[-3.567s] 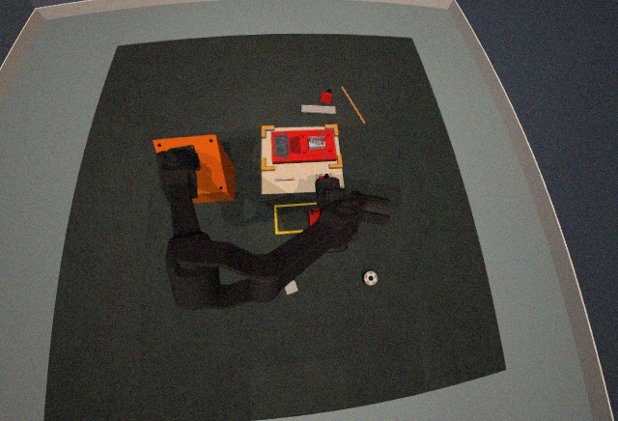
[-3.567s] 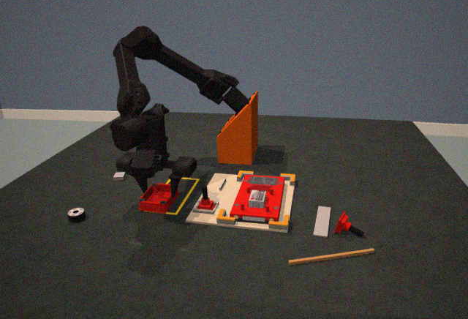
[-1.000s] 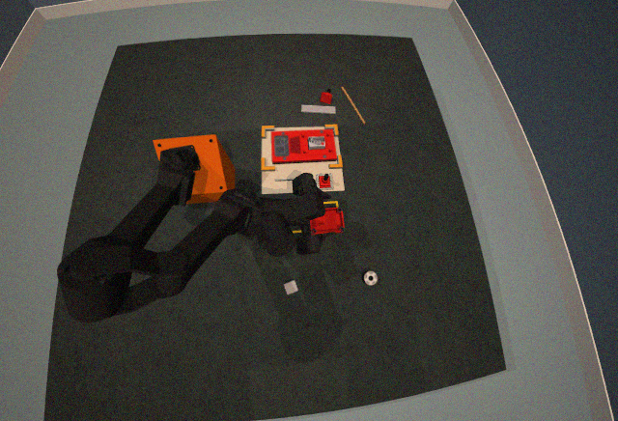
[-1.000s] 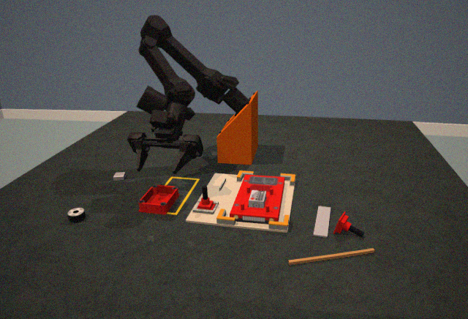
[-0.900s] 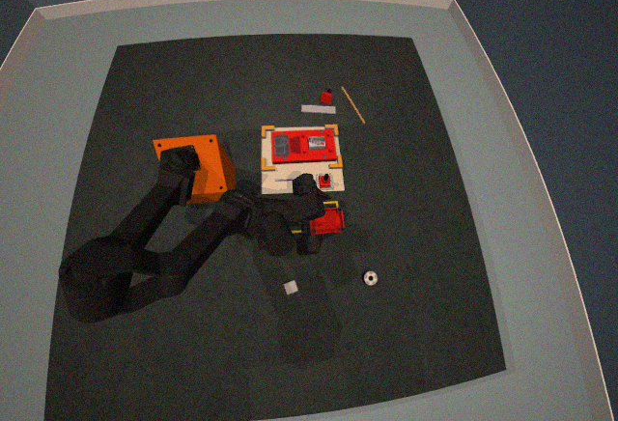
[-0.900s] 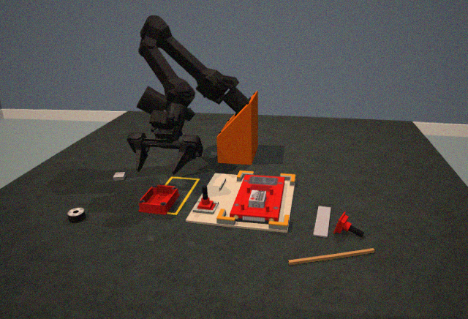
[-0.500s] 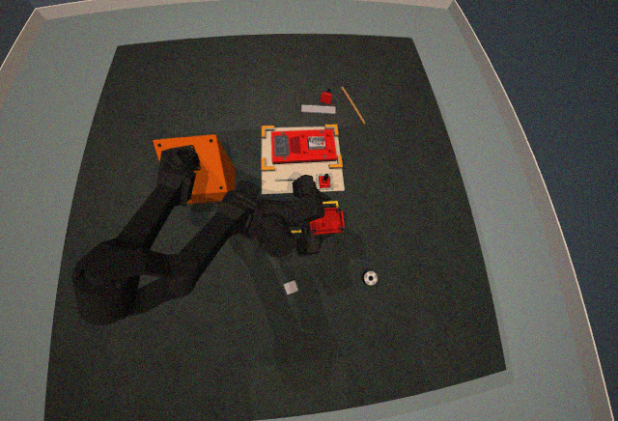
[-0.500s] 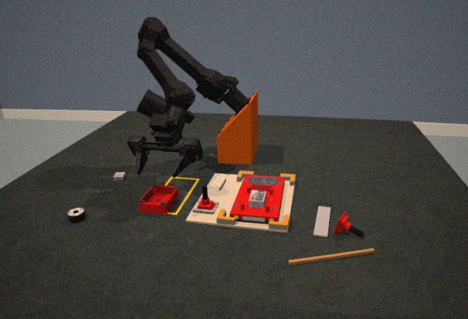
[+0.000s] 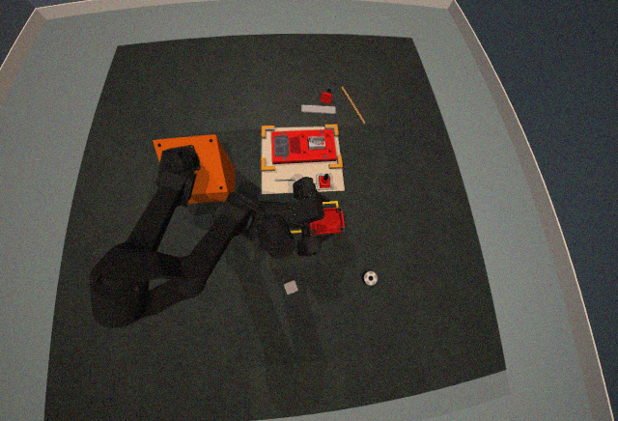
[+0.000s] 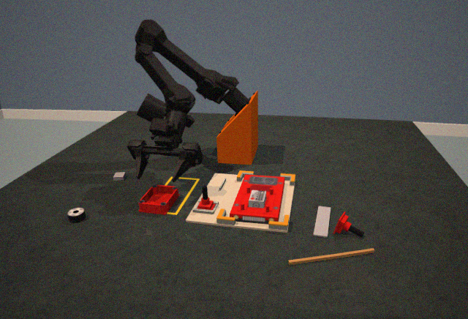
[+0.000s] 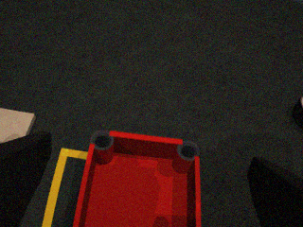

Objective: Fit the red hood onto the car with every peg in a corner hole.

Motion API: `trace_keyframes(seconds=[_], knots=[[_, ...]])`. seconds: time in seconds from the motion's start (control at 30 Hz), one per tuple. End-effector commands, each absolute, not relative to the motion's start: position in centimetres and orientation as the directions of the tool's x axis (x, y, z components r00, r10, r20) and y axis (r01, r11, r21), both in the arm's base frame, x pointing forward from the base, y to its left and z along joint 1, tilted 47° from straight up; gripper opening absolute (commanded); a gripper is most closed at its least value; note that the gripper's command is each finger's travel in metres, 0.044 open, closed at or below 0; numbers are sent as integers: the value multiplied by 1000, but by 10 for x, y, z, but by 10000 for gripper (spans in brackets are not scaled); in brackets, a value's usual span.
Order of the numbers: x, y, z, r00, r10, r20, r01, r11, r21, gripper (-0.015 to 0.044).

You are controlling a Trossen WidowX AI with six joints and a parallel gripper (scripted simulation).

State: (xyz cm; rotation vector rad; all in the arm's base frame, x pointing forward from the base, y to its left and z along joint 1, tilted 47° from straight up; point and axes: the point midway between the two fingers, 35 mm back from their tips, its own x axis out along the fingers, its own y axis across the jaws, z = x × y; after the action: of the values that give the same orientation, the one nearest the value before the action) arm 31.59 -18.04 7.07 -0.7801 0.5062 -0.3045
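The red hood (image 9: 329,221) (image 10: 159,199) (image 11: 128,189) lies roof down on the table, open side and corner holes up, partly across the yellow outline (image 10: 187,196) (image 11: 55,189). My gripper (image 9: 308,216) (image 10: 157,178) (image 11: 153,157) is open and empty, pointing down above the table. Its fingertips are above the hood's level, one toward each side; in the exterior view they appear behind the hood. The wrist view cuts off the hood's near end. The red chassis (image 9: 304,157) (image 10: 277,194) sits in the jig, with the grey engine block (image 9: 316,143) (image 10: 257,198) between short red pegs.
The cream jig board (image 9: 269,184) (image 10: 204,219) also holds a red piece with a black upright stem (image 9: 324,180) (image 10: 205,203). A wheel (image 9: 372,278) (image 10: 76,214), small pale block (image 9: 291,287) (image 10: 119,175), pale strip (image 9: 318,109) (image 10: 322,221) and wooden stick (image 9: 353,104) (image 10: 331,256) lie around.
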Motion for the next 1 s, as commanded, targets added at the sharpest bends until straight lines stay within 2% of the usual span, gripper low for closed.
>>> trace_keyframes(seconds=[0.0,0.97], knots=[[316,-183,66,839,-436,-326,69,678,-731,440],[314,-199,52,840,-437,-321,72,676,-733,440]])
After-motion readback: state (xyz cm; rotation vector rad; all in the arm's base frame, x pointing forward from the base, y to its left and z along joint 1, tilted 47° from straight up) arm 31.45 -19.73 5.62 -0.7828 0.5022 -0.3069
